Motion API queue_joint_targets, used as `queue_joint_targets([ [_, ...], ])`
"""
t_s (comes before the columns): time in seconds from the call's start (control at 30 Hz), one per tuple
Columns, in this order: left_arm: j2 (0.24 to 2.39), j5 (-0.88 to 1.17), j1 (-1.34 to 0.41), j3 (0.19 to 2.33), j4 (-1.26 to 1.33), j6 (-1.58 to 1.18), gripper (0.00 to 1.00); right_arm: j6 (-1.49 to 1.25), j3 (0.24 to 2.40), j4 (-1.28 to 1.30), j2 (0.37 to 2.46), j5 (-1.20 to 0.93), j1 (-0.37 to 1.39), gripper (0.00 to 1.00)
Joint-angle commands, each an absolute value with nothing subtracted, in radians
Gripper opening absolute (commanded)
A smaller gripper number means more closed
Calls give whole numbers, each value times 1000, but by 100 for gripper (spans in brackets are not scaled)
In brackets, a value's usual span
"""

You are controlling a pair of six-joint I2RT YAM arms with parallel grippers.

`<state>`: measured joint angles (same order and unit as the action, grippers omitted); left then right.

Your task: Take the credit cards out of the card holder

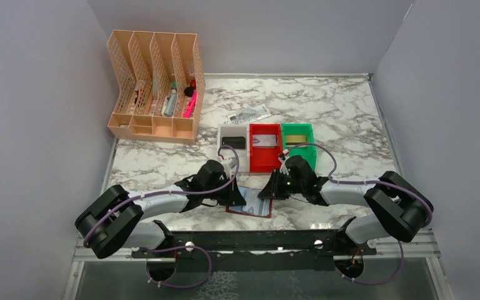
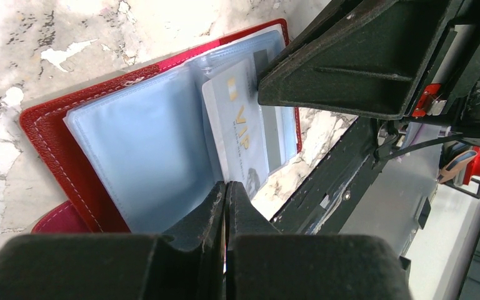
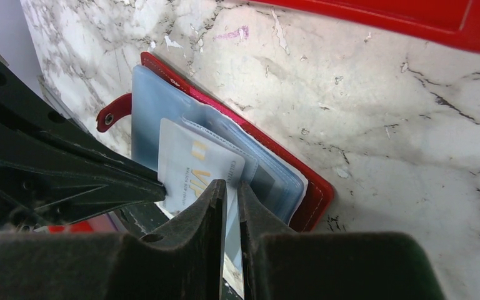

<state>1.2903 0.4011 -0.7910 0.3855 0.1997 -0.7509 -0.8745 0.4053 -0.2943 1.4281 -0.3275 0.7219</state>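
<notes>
The maroon card holder [image 1: 250, 210] lies open on the marble table between my two grippers, with its bluish plastic sleeves [image 2: 144, 144] facing up. A pale "VIP" credit card [image 3: 190, 164] sticks partway out of a sleeve. My right gripper [image 3: 232, 186] is shut on that card's edge. My left gripper [image 2: 226, 187] is shut on the card's near left corner. In the top view the left gripper [image 1: 236, 199] and the right gripper [image 1: 270, 190] meet over the holder. The holder's tab [image 3: 114, 112] shows at its left side.
Three small bins stand just behind the grippers: white [image 1: 224, 132] with a black card [image 1: 238, 142], red [image 1: 264, 162] with a pale card, and green [image 1: 306, 150] with a gold card [image 1: 296, 138]. A white printed tag [image 1: 249, 115] lies behind them. A peach file organizer [image 1: 156, 87] stands at the back left.
</notes>
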Motion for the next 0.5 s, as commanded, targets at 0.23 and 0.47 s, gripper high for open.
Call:
queue_joint_targets([
  [0.23, 1259, 370, -776, 403, 128, -710, 4, -848, 396, -181, 1468, -247, 723, 18],
  [0.47, 1252, 362, -769, 402, 112, -700, 4, -848, 396, -179, 1467, -245, 723, 18],
])
